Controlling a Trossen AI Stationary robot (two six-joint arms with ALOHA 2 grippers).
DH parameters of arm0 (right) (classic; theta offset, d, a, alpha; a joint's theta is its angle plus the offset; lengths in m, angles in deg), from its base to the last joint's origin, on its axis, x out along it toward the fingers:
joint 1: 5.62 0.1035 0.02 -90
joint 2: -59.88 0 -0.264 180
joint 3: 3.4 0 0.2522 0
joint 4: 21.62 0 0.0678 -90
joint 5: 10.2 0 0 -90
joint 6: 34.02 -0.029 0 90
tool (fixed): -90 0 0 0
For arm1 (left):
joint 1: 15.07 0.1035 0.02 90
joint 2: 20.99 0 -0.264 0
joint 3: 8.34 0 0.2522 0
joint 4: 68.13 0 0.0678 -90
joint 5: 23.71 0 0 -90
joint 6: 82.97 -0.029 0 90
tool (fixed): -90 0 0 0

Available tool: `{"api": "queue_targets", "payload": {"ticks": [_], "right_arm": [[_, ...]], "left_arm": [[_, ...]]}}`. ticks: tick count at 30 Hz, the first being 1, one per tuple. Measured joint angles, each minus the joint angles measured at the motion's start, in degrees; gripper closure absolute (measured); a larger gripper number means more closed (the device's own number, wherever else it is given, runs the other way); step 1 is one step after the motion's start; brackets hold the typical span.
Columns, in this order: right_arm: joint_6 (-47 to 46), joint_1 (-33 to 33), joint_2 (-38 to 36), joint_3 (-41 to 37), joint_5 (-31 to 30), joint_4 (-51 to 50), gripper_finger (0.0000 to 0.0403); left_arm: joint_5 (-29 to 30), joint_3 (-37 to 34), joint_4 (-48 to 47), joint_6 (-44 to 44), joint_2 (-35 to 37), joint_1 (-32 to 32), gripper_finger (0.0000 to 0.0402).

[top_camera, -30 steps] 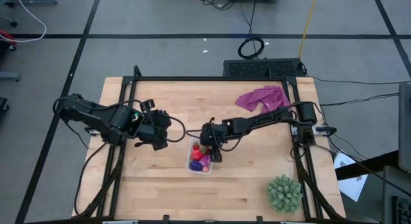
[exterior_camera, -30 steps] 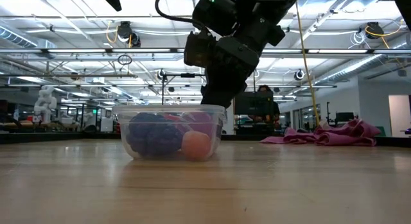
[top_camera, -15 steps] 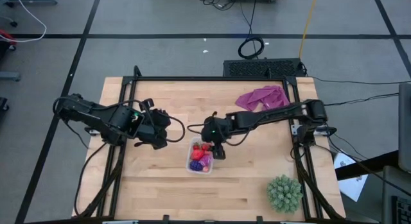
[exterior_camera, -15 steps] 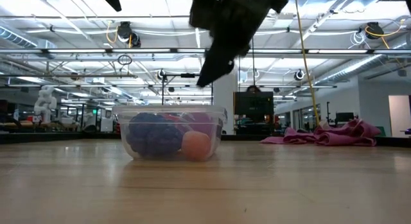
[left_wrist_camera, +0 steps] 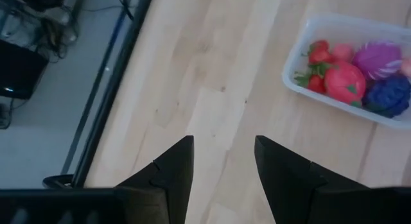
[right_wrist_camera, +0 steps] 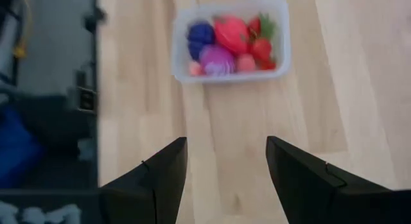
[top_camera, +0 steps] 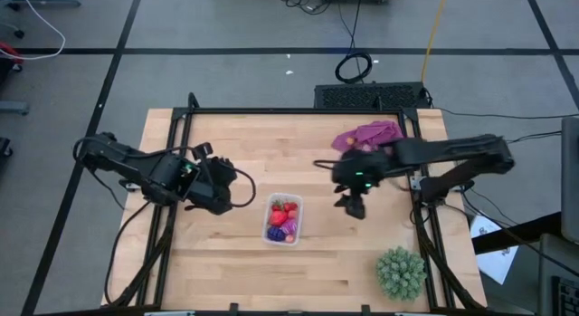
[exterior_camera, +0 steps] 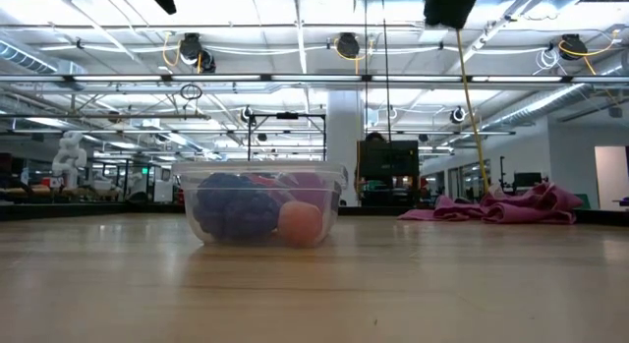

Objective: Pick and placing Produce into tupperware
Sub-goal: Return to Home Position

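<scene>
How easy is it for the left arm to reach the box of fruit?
Probably easy, yes: the open left gripper sits close beside the tupperware, only bare table between them. The right gripper hangs off to the other side, not in the way.

A second ago the right gripper (top_camera: pixel 353 207) hung right over the tupperware (top_camera: pixel 299 216), at its 1 o'clock corner. It has since lifted away and drawn off toward 3 o'clock, and now sits well apart from the tub over bare wood. The right arm has folded back with it. In the low view the space above the tupperware is now free, with only a dark part of the arm (exterior_camera: pixel 449 4) showing at the top edge.
</scene>
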Motion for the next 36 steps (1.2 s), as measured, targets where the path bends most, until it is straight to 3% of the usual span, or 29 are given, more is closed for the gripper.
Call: {"api": "queue_targets", "payload": {"ticks": [7, 13, 19, 22, 29, 36], "right_arm": [[-4.91, 8.35, -14.48, -7.75, -10.45, 6.14, 0.02], [-10.31, 15.48, -25.91, -22.95, -11.74, 19.67, 0.02], [-13.59, 19.72, -35.43, -40.71, -11.47, 36.86, 0.02], [-14.37, 21.39, -38.22, -47.48, -11.43, 45.2, 0.02], [-10.51, 23.34, -37.58, -56.94, -11.3, 63.13, 0.02], [-6.22, 16.78, -36.78, -58.39, -11.5, 64.03, 0.02]], "left_arm": [[7.86, 0.0, -2.69, 8.41, 6.21, -5.98, 0.0231], [13.81, -1.0, -2.59, 16.62, 11.55, -17.71, 0.0231], [21.81, -11.1, -2.62, 31.63, 15.04, -30.05, 0.0231], [22.95, -17.33, -1.44, 39.54, 15.57, -33.53, 0.0231], [26.25, -32.0, 15.32, 41.2, 15.41, -34.38, 0.0231], [31.64, -41.0, 22.33, 40.57, 16.47, -28.67, 0.0231]]}}
